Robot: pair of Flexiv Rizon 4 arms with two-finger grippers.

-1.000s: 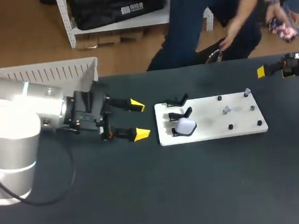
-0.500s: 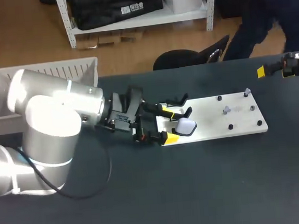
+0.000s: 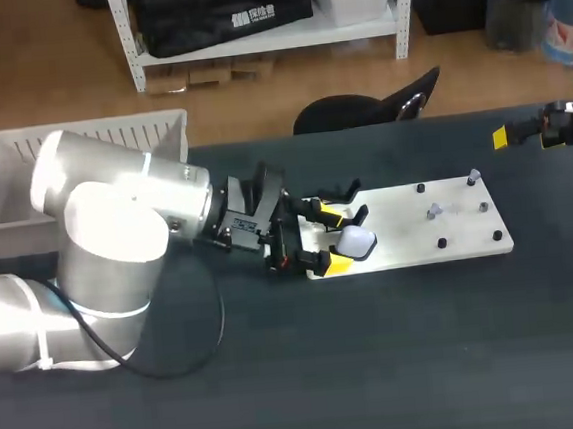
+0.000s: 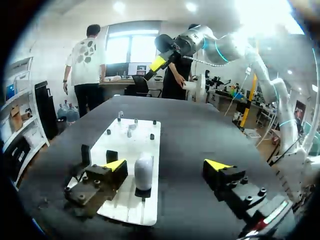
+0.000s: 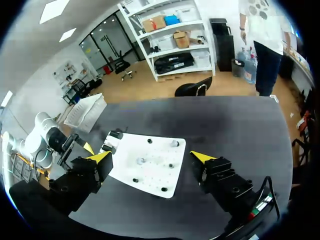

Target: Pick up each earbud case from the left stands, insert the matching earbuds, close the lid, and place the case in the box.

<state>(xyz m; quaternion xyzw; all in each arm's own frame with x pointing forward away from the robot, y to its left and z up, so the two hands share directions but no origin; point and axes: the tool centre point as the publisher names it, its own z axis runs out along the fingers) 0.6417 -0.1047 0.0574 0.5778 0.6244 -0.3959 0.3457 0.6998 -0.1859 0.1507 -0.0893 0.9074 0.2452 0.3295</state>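
The dark matte table top carries a flat white rectangular board right of its middle. A white slatted plastic box sits at its far left edge. On the board's left end are black clip-shaped stands. The one nearest the robot's side holds a small white rounded earbud case, standing upright. The board's right half bears short black pegs, with a couple of pale little pieces among them (too small to tell what they are).

The left gripper is low over the board's left end with its yellow-tipped fingers spread wide. The case stands just ahead of the tips and between their lines, nearer one finger, and neither finger touches it. The right gripper hangs near the table's far right edge, apart from the board, with its fingers parted and holding nothing.
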